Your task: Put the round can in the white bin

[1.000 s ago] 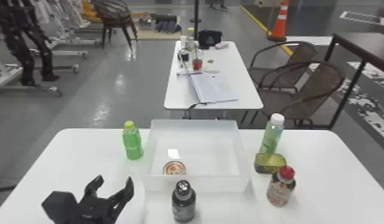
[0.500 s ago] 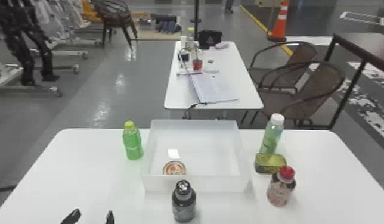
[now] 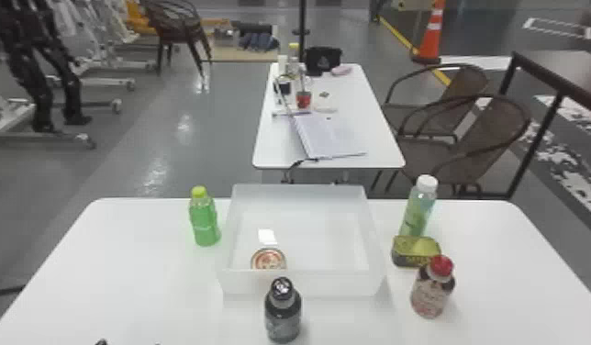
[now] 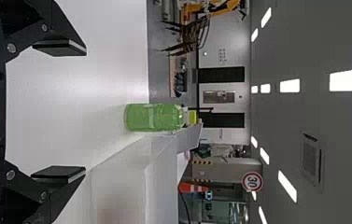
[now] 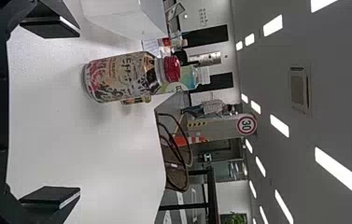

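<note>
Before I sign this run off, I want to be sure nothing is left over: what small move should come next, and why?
Probably just draw the black two-fingered left gripper back toward the robot, gripping nothing: the round can with a red-and-white top already sits inside the rectangular white plastic bin, and the gripper stands open and empty.

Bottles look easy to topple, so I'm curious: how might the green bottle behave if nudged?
The green bottle would probably tip if pushed near its cap, being taller than wide. Once down, its rounded body might well roll.
</note>
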